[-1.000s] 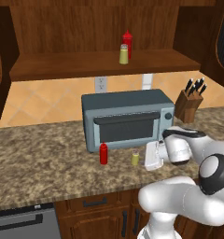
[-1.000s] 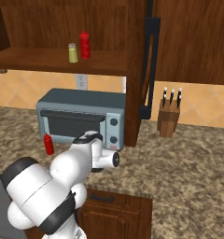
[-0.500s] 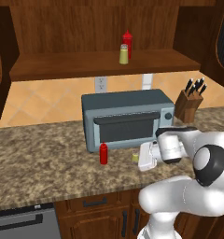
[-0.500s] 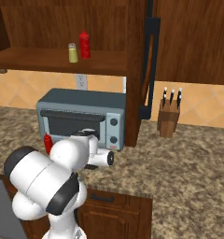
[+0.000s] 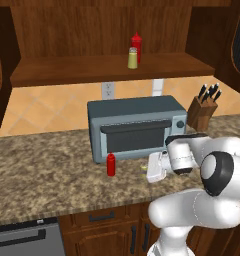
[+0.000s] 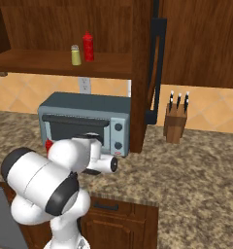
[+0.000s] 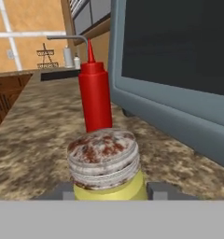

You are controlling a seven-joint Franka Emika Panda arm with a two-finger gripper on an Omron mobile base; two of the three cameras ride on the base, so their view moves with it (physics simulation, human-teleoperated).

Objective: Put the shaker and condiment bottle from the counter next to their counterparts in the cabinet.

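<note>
The yellow-green shaker [image 7: 104,163] with its speckled silver cap stands on the counter between my two fingertips [image 7: 62,191]. My gripper [image 7: 111,192] is open, one finger on each side of the shaker, low over the counter in front of the toaster oven [image 5: 137,127]; it is also seen from the left base [image 5: 147,171]. The red condiment bottle [image 5: 111,164] [image 7: 95,93] stands upright just beyond the shaker. On the cabinet shelf [image 5: 67,70] stand the counterparts: a shaker [image 5: 133,58] [image 6: 76,55] and a red bottle [image 5: 136,45] [image 6: 88,46].
The toaster oven [image 6: 84,121] fills the counter right behind the shaker and bottle. A knife block [image 5: 204,111] [image 6: 175,121] stands to the right. An open cabinet door hangs above the counter. Drawer fronts [image 5: 102,220] lie below the counter edge.
My hand has swung left along the oven's front, closing in on the shaker until its fingers straddle it. Bottle and shaker have stayed in place.
</note>
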